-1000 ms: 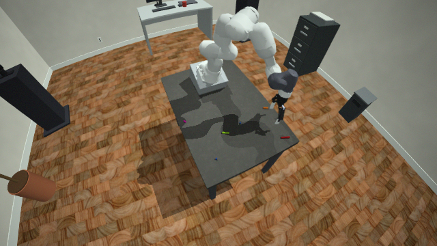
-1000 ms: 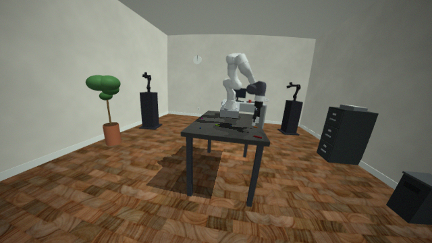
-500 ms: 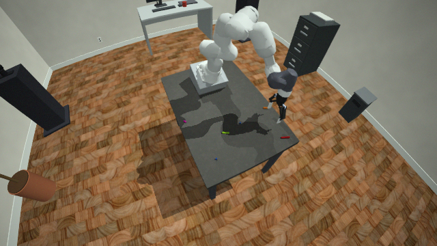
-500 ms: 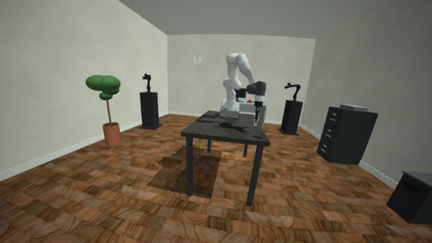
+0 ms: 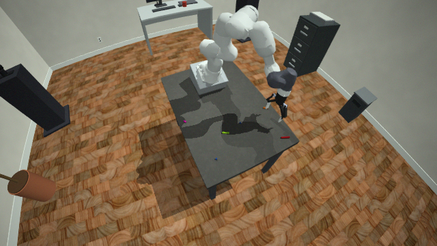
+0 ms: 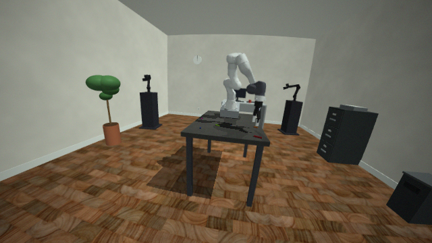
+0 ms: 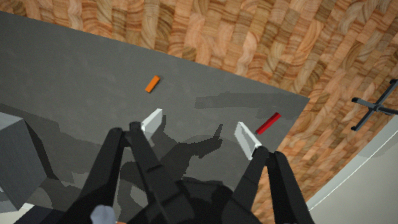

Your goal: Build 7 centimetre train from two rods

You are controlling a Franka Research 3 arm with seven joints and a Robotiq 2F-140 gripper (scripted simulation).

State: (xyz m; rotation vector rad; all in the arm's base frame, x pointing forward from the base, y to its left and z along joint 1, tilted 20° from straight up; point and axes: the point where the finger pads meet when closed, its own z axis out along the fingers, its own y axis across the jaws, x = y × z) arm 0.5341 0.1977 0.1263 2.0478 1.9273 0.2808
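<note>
My gripper point(image 5: 276, 111) point(image 6: 257, 116) point(image 7: 199, 122) is open and empty, hanging above the right side of the dark table point(image 5: 239, 154) point(image 7: 75, 60). A short orange rod point(image 5: 264, 107) point(image 7: 152, 83) lies flat on the table just beside and ahead of the fingers. A red rod point(image 5: 285, 137) point(image 6: 258, 136) point(image 7: 268, 123) lies near the table's right front corner. A lime rod point(image 5: 225, 132) lies near the middle. A magenta rod point(image 5: 184, 121) lies at the left edge. One blue rod point(image 5: 216, 158) lies towards the front, and another point(image 5: 240, 122) lies in the arm's shadow.
The robot's base point(image 5: 208, 76) stands at the back of the table. The table's right edge runs close under the gripper, with wooden floor point(image 7: 250, 35) beyond it. A filing cabinet point(image 5: 311, 44) and a small dark box point(image 5: 356, 104) stand on the floor to the right.
</note>
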